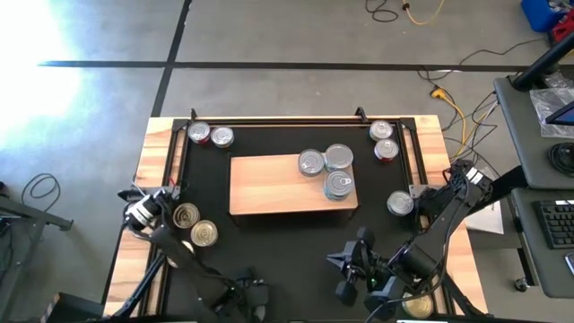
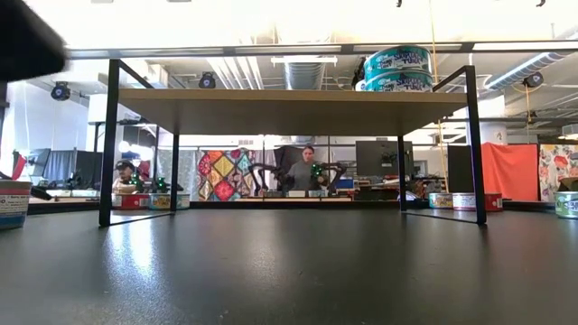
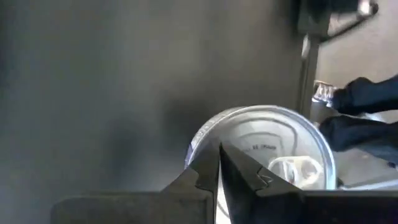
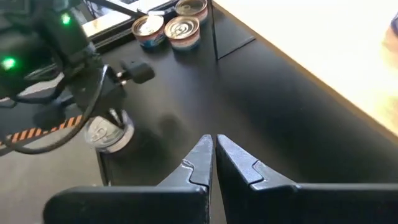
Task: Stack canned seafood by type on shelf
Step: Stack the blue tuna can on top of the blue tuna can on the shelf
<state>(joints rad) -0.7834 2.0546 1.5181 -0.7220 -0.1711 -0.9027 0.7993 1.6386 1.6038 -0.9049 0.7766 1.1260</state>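
The shelf (image 1: 269, 184) is a pale wood board on black legs (image 2: 289, 108) at the middle of the black mat. Three silver-lidded tins (image 1: 327, 170) sit on its right part, and teal-labelled ones show there in the low view (image 2: 397, 68). More tins rest on the mat: two at the far left (image 1: 210, 135), two at the far right (image 1: 383, 141), one at the right (image 1: 400, 204), two at the near left (image 1: 195, 224). My left gripper (image 3: 219, 149) is at a silver pull-tab tin (image 3: 273, 149). My right gripper (image 4: 214, 149) is shut and hovers above the mat's near part (image 1: 345, 262). My left gripper points down at the tin's lid from above, with its fingertips (image 3: 211, 163) at the lid's part near the rim (image 3: 208, 134). I cannot tell whether they touch the lid. The tin is up off the mat.
A black frame rail (image 1: 287, 121) runs along the mat's far edge. Wooden table strips (image 1: 152, 157) border the mat left and right. Bare mat (image 1: 287, 251) lies between the shelf and the near edge. People sit in the room behind the table (image 2: 307, 167).
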